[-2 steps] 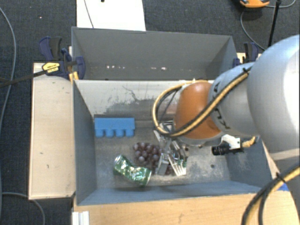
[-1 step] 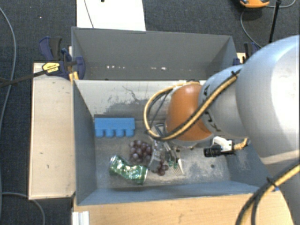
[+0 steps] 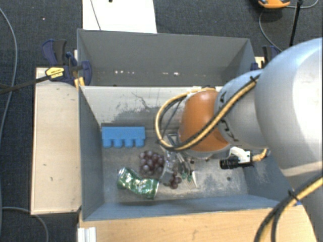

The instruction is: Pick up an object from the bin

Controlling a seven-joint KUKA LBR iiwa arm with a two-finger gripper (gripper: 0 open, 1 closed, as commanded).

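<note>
Grapes: bunch of dark purple grapes lying on the bin floor, toward the front and roughly mid-width. A few more of the berries trail off to the right and slightly nearer the front wall.
Gripper: the gripper is down low right at that right-hand end of the bunch, looks like it's touching or just about touching the berries. Honestly can't tell whether it's apart, together or clamped on anything, too much clutter around the tip.
Green thing: crumpled green wrapper or squashed can, hard to say which. It's just in front of the grapes and to the left, close to the front wall.
Blue block: chunky blue block with rounded bumps along its near edge, sitting behind and left of the grapes, apart from them.
Wrist: orange cover right above the gripper, with yellow-and-black cables looping off its left side.
Arm: big grey arm coming in from the right, over the bin's right wall.
Bin: grey metal bin, scuffed floor with pale scratches near the back.
</note>
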